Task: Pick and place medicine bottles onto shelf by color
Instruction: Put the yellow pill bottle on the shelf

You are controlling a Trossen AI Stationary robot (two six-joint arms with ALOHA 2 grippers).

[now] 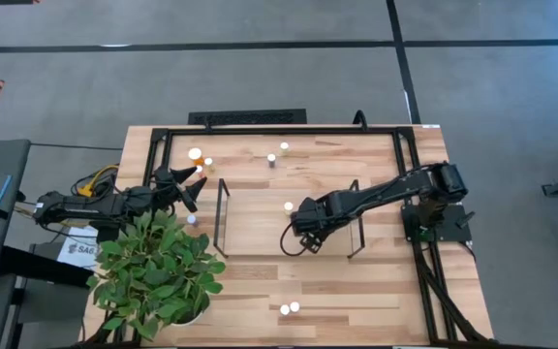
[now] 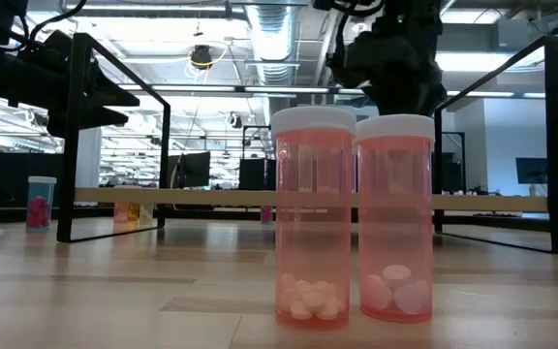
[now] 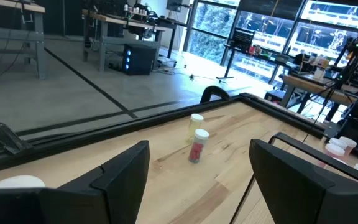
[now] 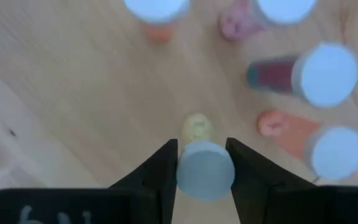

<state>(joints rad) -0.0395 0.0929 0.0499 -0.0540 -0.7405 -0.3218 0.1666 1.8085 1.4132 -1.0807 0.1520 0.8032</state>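
1. Right gripper (image 4: pixel 201 163) over the light-wood shelf with black wire ends (image 1: pixel 260 218), pinching a small yellow-bodied white-capped bottle (image 4: pixel 204 169).
2. Left gripper (image 1: pixel 194 184) spread, left of the shelf, beside white-capped bottles (image 1: pixel 196 154).
3. 2 pink pill bottles (image 2: pixel 350 218) at the near edge.

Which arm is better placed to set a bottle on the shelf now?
Right. Its pincer sits over the shelf with a white-capped bottle between its fingers. The left pincer is open, outside the shelf's end.
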